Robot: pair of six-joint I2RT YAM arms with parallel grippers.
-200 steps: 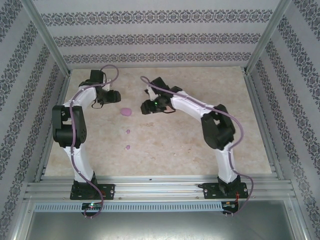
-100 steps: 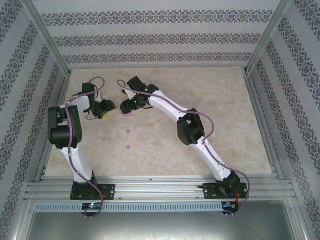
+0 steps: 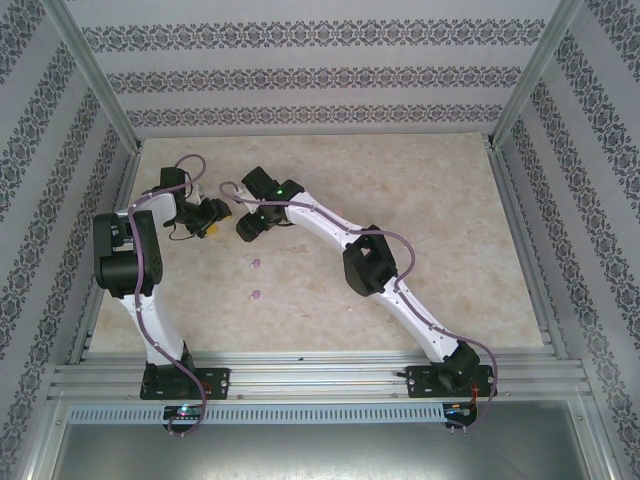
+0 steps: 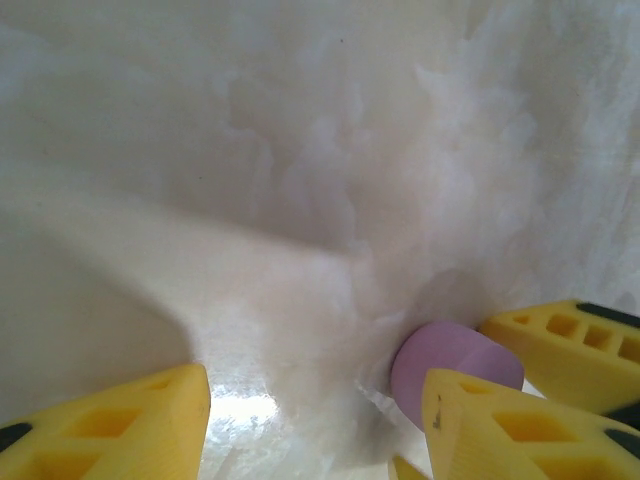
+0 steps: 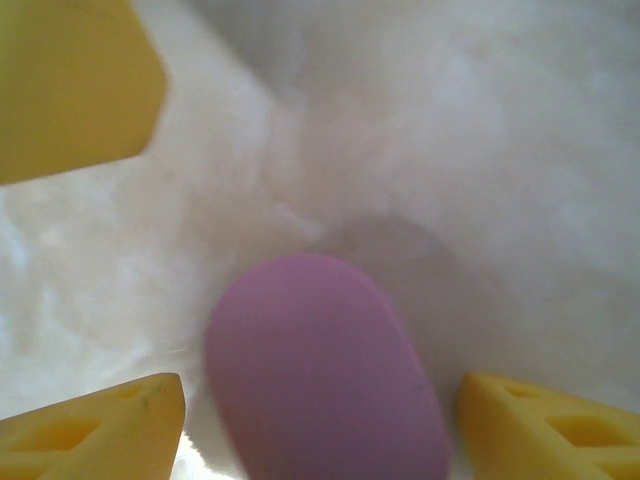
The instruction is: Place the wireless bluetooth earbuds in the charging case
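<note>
- The counter is a pale beige slab with faint marbling and a slight sheen.
- A purple oval charging case lies flat on it, its smooth rounded side up.
- The farther purple earbud lies on bare surface left of centre.
- The nearer purple earbud lies close in front of it, the two apart.

Bright, even light — blurry wrist close-ups

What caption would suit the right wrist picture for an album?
Right claw open astride a purple oval case on the pale table.
</note>
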